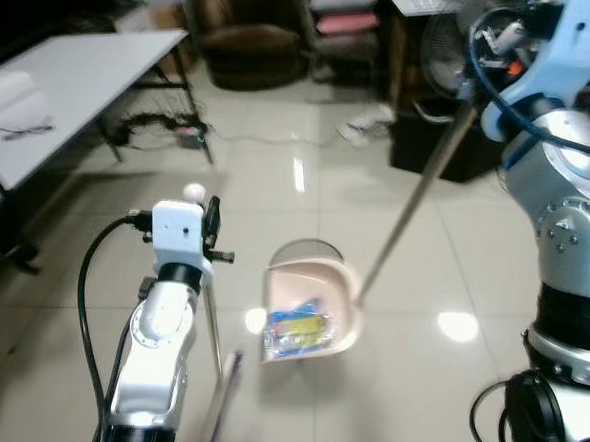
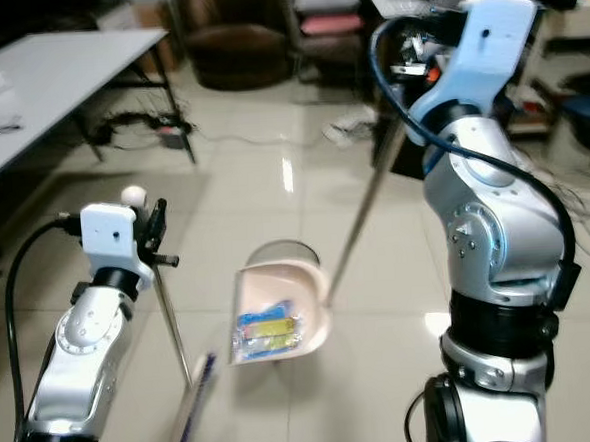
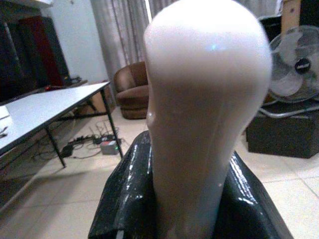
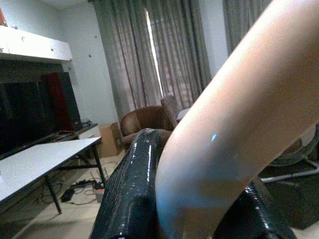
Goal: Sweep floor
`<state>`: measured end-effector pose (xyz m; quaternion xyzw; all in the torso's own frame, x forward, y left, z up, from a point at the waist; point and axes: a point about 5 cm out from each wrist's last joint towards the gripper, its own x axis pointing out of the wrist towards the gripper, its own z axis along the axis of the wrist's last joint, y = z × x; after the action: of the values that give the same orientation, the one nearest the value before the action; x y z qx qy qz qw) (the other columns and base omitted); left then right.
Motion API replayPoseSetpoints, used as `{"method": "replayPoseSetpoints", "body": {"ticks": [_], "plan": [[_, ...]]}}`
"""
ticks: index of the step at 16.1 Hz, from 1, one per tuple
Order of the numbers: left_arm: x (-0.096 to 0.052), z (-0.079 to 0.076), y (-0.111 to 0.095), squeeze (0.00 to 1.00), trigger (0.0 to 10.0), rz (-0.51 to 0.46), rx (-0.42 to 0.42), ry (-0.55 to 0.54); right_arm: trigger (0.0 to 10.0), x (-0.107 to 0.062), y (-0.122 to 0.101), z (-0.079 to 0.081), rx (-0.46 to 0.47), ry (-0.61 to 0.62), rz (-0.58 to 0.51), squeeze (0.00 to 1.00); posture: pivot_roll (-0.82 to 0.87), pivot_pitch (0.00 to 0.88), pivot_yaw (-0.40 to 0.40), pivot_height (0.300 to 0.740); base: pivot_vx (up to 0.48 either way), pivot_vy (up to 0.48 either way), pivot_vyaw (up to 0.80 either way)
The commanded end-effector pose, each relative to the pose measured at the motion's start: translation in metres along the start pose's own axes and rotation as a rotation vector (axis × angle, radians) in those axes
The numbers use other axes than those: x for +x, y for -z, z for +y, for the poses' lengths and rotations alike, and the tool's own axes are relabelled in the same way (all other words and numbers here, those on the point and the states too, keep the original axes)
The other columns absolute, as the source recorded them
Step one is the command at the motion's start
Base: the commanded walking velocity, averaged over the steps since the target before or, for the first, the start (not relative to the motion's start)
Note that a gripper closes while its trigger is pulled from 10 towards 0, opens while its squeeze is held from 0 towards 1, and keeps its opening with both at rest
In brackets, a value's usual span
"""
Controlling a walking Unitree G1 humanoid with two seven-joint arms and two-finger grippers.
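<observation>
Dustpan (image 1: 310, 295) is held above the tiled floor (image 1: 303, 180) dead centre, mouth facing left, and there is already a blue-and-yellow wrapper (image 1: 300, 329) lying inside it, near the lip. Left pincer (image 1: 211, 226) is clamped on the broom handle (image 1: 213, 326), whose rounded white tip (image 3: 209, 74) pokes up between the black fingers (image 3: 124, 199). That handle drops nearly straight down to the broom head (image 1: 218, 401), which rests on the floor just to the left of the dustpan's mouth, its long axis running roughly towards the robot. Right pincer (image 4: 199, 199) is closed around the dustpan's long metal pole (image 1: 414, 204), which slants up and away to the right from the pan's back edge. So the broom head lies below the left pincer and close beside the pan; my read is any further sweep means drawing the head rightwards towards that lip. White desk (image 1: 86, 73) stands well off to the pan's far left.
</observation>
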<state>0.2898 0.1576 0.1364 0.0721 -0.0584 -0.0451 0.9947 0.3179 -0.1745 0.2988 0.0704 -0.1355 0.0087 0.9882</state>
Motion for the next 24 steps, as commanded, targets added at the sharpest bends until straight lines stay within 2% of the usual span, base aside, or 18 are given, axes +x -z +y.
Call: {"method": "replayPoseSetpoints", "body": {"ticks": [1, 9, 11, 24], "plan": [[0.0032, 0.0027, -0.0104, 0.00, 10.0, -0.044, 0.014, -0.007, 10.0, 0.0001, -0.0086, -0.0012, 0.025, 0.006, -0.053, 0.00, -0.09, 0.000, 0.062, 0.740, 0.349, 0.000, 0.00], [0.0014, 0.0032, -0.0096, 0.00, 10.0, -0.041, 0.017, -0.009, 10.0, 0.0014, -0.0070, -0.0029, 0.049, 0.005, -0.054, 0.00, -0.09, 0.000, 0.060, 0.740, 0.352, 0.000, 0.00], [0.0021, 0.0034, -0.0096, 0.00, 10.0, -0.041, 0.018, -0.007, 10.0, 0.0014, -0.0058, -0.0036, 0.057, 0.011, -0.052, 0.00, -0.09, 0.000, 0.064, 0.740, 0.352, 0.000, -0.60], [0.0045, 0.0059, -0.0094, 0.00, 10.0, -0.038, 0.030, -0.018, 10.0, 0.0024, -0.0012, -0.0003, 0.039, -0.017, -0.036, 0.00, -0.09, 0.000, 0.064, 0.740, 0.354, 0.000, -0.04]]}}
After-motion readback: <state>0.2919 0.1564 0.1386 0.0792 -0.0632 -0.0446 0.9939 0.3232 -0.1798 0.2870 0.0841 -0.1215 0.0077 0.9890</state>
